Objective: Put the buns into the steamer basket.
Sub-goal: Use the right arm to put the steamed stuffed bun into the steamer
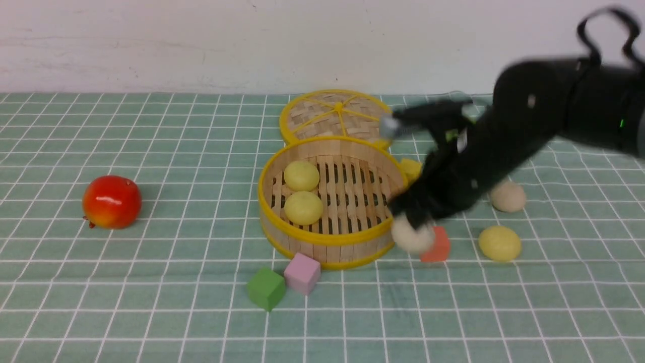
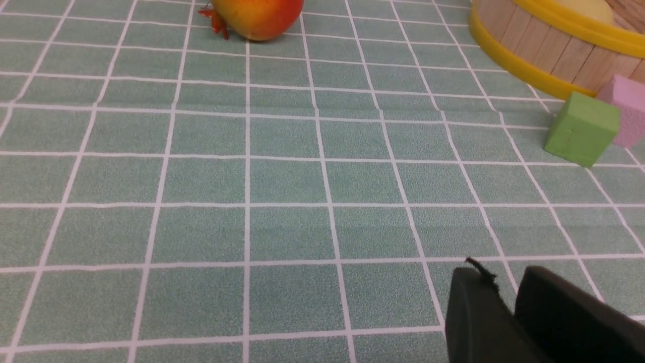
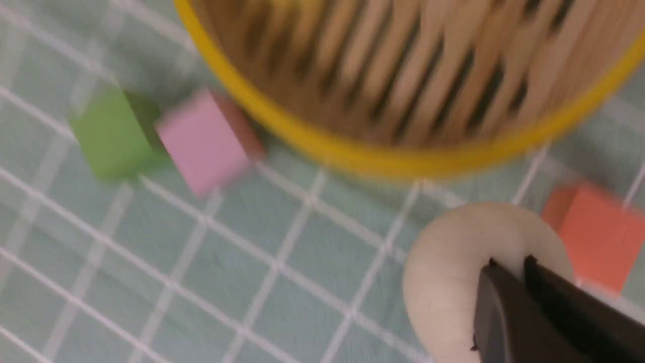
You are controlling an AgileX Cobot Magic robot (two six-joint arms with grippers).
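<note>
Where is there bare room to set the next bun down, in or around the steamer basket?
Bare: slats in the steamer basket right of its two yellow buns, and the cloth between pomegranate and basket. Crowded: the basket's right side, with the right gripper holding a white bun, an orange cube, two loose buns; pink cube, green cube by its front wall.

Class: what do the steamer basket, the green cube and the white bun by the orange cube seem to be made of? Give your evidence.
Steamer basket: likely bamboo or wood, pale matte slats with visible seams; yellow rims smoother, perhaps plastic. Green cube: probably foam, matte, finely grainy faces, softened edges. White bun: smooth matte skin, possibly foam or rubber.
</note>
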